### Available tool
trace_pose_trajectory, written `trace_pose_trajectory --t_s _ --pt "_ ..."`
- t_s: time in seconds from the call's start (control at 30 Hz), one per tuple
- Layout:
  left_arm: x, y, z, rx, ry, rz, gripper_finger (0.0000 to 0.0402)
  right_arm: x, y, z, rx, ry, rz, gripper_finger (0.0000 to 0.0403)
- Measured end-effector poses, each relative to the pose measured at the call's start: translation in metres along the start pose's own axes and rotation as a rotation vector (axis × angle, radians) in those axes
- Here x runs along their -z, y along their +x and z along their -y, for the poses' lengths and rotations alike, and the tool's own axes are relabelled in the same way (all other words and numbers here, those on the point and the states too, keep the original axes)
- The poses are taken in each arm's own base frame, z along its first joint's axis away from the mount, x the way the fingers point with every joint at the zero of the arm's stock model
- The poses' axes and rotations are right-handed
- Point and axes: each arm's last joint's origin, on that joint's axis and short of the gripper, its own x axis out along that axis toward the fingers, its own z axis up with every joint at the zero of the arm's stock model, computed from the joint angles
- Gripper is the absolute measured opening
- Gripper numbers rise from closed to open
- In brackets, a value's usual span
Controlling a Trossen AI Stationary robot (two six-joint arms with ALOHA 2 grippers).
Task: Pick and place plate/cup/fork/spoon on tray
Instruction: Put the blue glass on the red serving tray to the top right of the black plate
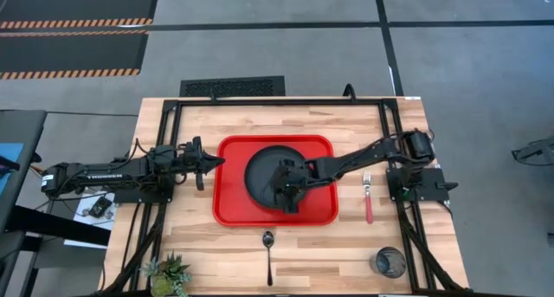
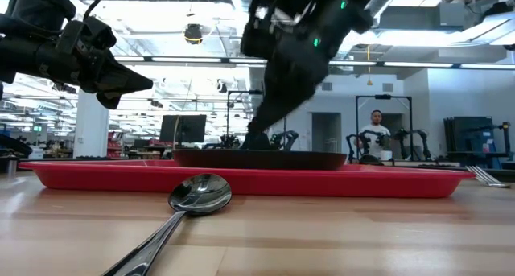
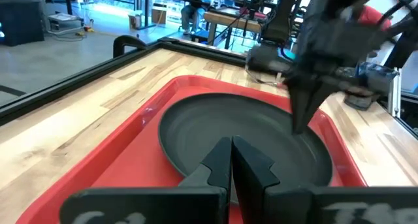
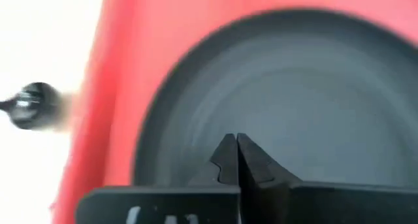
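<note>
The black plate [image 1: 262,169] lies flat in the red tray [image 1: 229,212] at the table's middle. My right gripper [image 1: 284,191] is shut with nothing between its fingers and slants down over the plate's near part [image 4: 281,87]. My left gripper [image 1: 216,161] is shut and hangs level just left of the tray's left edge, clear of everything. The dark spoon [image 1: 268,249] lies on the table in front of the tray. The red-handled fork [image 1: 368,197] lies to the right of the tray. The cup [image 1: 389,262] stands at the near right. My right gripper's shut fingertips [image 2: 256,141] come down at the plate's upper surface from above, slanting from the table's right. Whether they touch the plate, I cannot tell. The plate rests flat in the tray.
A small potted plant [image 1: 169,275] stands at the table's near left corner. A black frame [image 1: 260,102] runs along the table's far and side edges. Bare wood lies between the tray and the near edge, around the spoon. A person [image 2: 375,135] stands far behind the table.
</note>
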Motion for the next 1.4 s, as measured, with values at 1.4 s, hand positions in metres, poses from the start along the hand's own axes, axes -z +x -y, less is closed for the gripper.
trace_pose_trajectory --t_s 1.4 --pt "-0.008 0.000 0.002 0.040 0.036 0.067 0.0000 0.033 -0.171 -0.200 0.095 0.506 -0.360 0.0081"
